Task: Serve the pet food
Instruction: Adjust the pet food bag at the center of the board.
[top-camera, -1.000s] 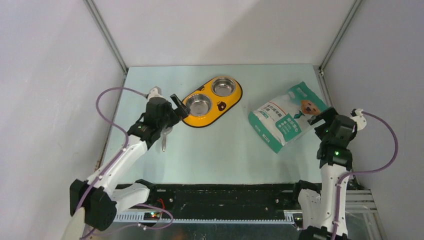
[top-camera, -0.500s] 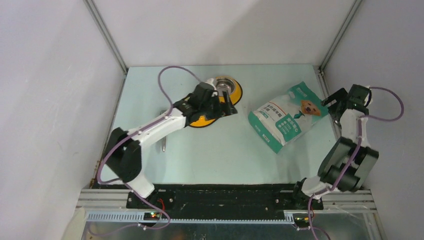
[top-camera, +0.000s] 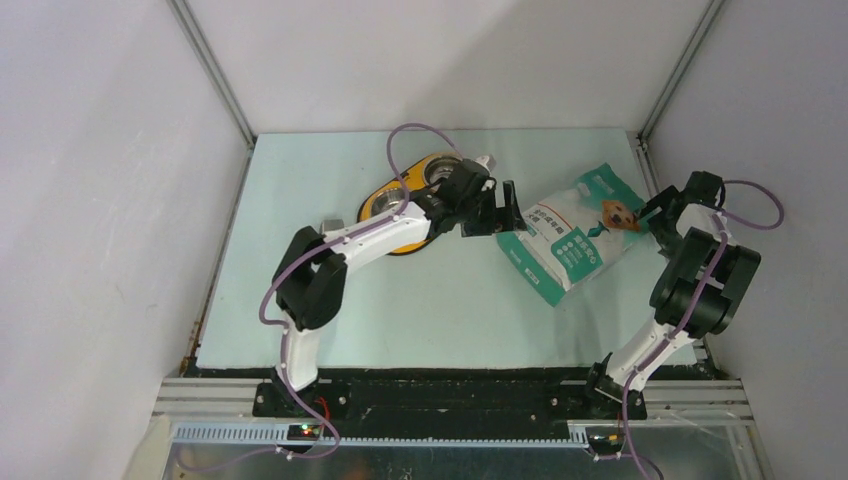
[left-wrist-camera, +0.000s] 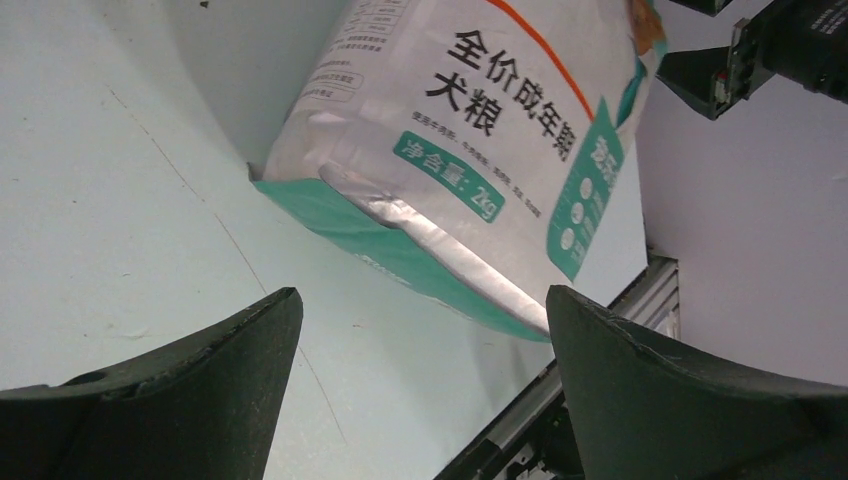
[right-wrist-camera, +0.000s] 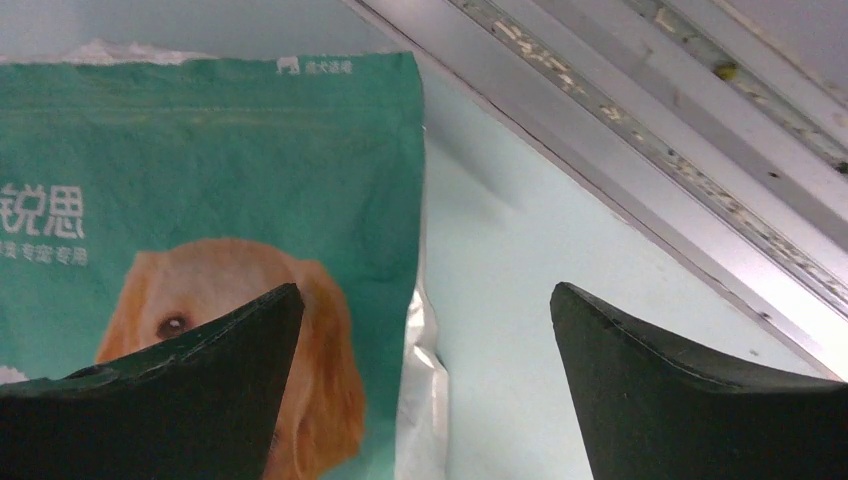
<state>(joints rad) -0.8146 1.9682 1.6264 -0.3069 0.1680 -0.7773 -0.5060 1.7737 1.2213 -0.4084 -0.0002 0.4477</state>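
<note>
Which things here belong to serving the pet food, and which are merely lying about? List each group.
Belong to the job: bag printed with a dog, no kibble visible; yellow double-bowl feeder; open left gripper; open right gripper.
Lying about: nothing loose shows; only the metal rail and purple cable, both rig parts.

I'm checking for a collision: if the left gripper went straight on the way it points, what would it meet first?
The bag. In the wrist view its teal bottom edge lies straight ahead of the left gripper, framed by the open jaws. The gripper seems just short of it, though depth is unclear.
</note>
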